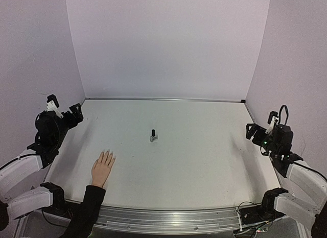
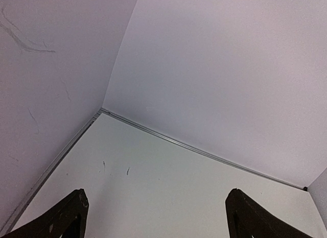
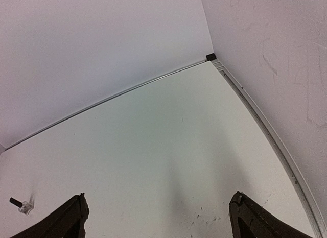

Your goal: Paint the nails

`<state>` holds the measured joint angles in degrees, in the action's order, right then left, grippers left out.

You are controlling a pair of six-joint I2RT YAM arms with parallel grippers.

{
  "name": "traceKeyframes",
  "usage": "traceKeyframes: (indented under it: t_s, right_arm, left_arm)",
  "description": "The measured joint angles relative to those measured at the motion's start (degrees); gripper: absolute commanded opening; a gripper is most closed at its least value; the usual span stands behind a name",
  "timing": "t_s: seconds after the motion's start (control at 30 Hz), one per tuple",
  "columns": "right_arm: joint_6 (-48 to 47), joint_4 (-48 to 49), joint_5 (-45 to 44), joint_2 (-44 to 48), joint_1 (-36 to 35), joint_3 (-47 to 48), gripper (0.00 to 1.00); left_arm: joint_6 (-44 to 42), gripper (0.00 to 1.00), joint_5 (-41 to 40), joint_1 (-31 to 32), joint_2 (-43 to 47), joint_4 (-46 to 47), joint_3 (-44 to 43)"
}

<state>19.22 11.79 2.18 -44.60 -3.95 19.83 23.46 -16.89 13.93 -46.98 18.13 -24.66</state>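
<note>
- The left gripper [image 2: 157, 205] is hovering above the table's [image 1: 204, 151] left edge, its jaws standing wide apart and gripping nothing.
- The right gripper [image 3: 158, 202] is hanging over the right edge, its jaws likewise spread wide with only bare tabletop showing between them.
- The pale peach hand [image 1: 102, 170] is lying flat near the near edge, toward the left corner, fingers spread and pointing at the far edge.
- The nails [image 1: 107, 155] are sitting at those fingertips, too small to tell their colour.
- A black sleeve [image 1: 86, 210] is trailing from the wrist over the near edge.
- A small black-capped bottle [image 1: 153, 135] is sitting around the table's middle, well apart from the hand and both grippers.
</note>
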Motion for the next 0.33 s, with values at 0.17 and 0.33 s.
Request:
traceKeyframes:
  t_s: [0.17,0.33]
  right_arm:
    - [-1.48,-0.41,-0.15,-1.36,-0.87,0.02,0.98]
    - [-2.92,-1.74,-3.59,-2.37,-3.73,0.31,0.98]
  left_arm:
    - [-2.35,0.97,-0.37,0.00,1.65,0.52,0.92]
    - [-4.15,0.97,-0.37,0.00,1.37,0.52,0.94]
